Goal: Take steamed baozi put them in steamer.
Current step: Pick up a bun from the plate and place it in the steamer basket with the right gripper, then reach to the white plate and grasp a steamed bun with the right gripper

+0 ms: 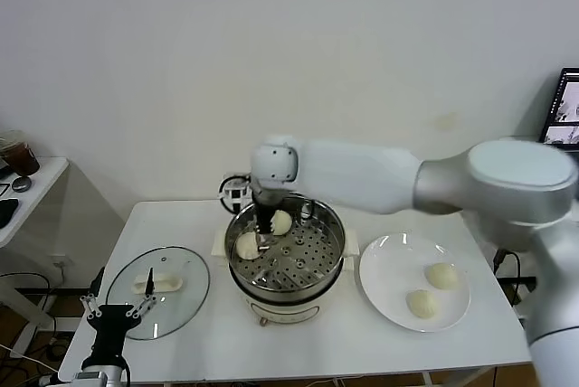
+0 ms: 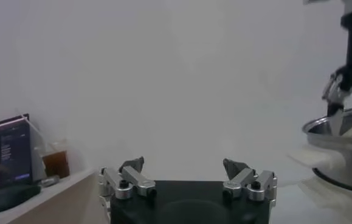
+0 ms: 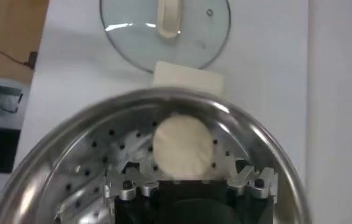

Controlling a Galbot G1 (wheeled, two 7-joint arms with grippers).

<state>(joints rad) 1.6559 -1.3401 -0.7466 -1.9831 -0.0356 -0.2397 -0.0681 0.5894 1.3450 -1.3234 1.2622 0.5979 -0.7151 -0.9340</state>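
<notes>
1. Your right gripper (image 1: 263,240) is down inside the steamer (image 1: 327,265), over the left part of the perforated tray. In the right wrist view its jaws stand spread, one finger to each side of a baozi (image 3: 183,147) that lies on the tray; neither finger is seen pressing it.
2. You have two steamed baozi in the steamer: one at the tray's left (image 1: 246,245), just beside the right gripper, and a second at the rear (image 1: 281,221), close to the wall.
3. Two more buns lie on the white plate (image 1: 384,261) to the right of the steamer: one nearer the back (image 1: 442,275) and one nearer the front (image 1: 421,303), slightly apart from each other.
4. Your left gripper (image 1: 115,311) is parked at the table's front left corner, by the near edge of the glass lid (image 1: 185,301). Its jaws stand wide apart and hold nothing.
5. The glass lid lies flat on the white table (image 1: 208,333), left of the steamer, with its white handle up.
</notes>
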